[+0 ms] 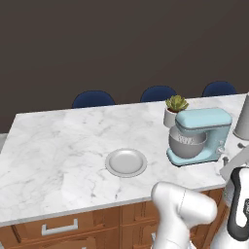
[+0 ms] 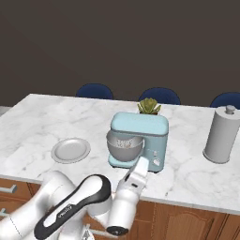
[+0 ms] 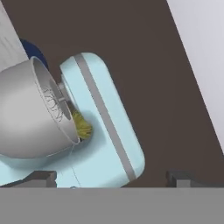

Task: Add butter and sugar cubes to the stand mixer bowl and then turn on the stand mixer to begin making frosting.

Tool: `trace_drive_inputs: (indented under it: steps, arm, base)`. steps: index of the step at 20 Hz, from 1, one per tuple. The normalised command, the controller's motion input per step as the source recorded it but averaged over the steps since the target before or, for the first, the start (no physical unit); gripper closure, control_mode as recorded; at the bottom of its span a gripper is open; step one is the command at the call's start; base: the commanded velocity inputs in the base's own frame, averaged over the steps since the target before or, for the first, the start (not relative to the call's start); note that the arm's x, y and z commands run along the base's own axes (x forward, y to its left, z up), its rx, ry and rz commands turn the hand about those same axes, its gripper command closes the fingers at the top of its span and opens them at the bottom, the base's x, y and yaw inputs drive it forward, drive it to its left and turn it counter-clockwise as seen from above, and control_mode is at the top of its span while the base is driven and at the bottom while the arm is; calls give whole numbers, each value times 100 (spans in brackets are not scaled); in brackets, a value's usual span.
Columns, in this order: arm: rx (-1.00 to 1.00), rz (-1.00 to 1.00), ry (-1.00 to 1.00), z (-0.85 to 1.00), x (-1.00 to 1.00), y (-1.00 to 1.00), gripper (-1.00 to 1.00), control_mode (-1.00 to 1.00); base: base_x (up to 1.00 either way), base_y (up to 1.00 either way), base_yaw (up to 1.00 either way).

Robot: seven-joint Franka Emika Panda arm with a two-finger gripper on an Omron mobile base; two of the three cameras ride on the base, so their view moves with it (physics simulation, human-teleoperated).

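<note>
1. You had the stand mixer [image 2: 140, 138] standing on the marble counter [image 1: 58, 146], its head down over the stand mixer bowl [image 2: 124, 147], so the whisk sat inside the bowl, ready to mix.
2. The shallow grey plate [image 1: 126, 162] lay bare, well apart to the mixer's left; no butter was visible on it.
3. Your gripper [image 3: 111, 178] hung just in front of the mixer, rolled so the hand view saw it tilted.
4. Its fingertips [image 3: 41, 177] were spread wide, pinching nothing.
5. Judged from this, the hand was lined up on the mixer's body, probably to reach its switch.
6. The arm was folded low at the counter's near edge.
</note>
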Motion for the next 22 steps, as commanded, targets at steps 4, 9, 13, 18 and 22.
trace_drive_inputs:
  steps: [4, 9, 13, 18, 22]
  arm:
    - [9, 9, 0, -28, 24, -54, -100, -100]
    - [6, 8, 0, -26, 10, -38, -100, -100]
    - [1, 7, 0, -33, 26, -8, -100, -100]
    - [0, 7, 0, -29, 21, 0, -100, -100]
    - [0, 3, 0, -18, 11, 0, -100, -100]
  base:
    - [0, 0, 0]
    - [0, 0, 0]
    - [0, 0, 0]
    - [0, 0, 0]
    - [0, 0, 0]
